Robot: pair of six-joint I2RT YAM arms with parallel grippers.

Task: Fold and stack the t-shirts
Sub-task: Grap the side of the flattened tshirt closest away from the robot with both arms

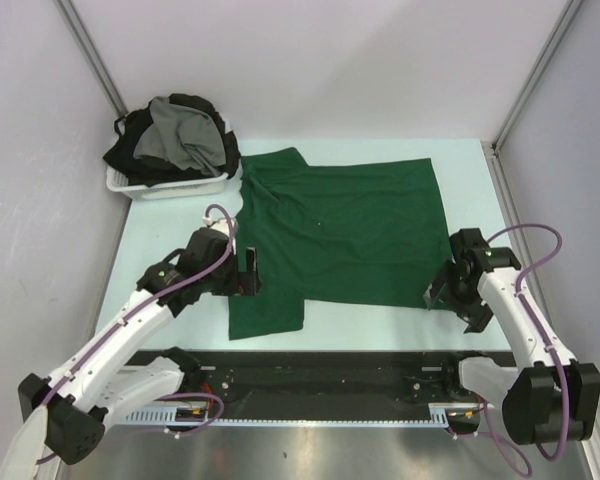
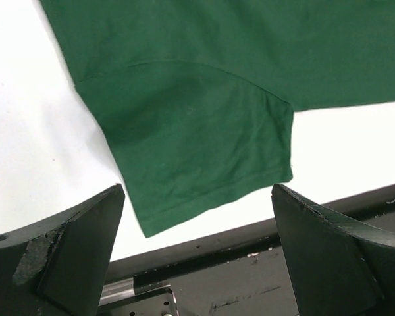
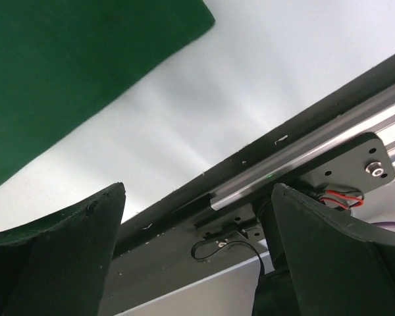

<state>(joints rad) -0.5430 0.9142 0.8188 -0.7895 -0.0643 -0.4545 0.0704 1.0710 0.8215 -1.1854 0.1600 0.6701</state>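
Observation:
A dark green t-shirt lies spread flat on the table, one sleeve pointing to the near edge and one to the far left. My left gripper is open and empty above the near sleeve. My right gripper is open and empty just off the shirt's near right corner. A grey t-shirt and black t-shirts lie heaped in the basket.
A white plastic basket stands at the far left corner of the table. A black rail runs along the near edge, also shown in the wrist views. Grey walls enclose the table on three sides.

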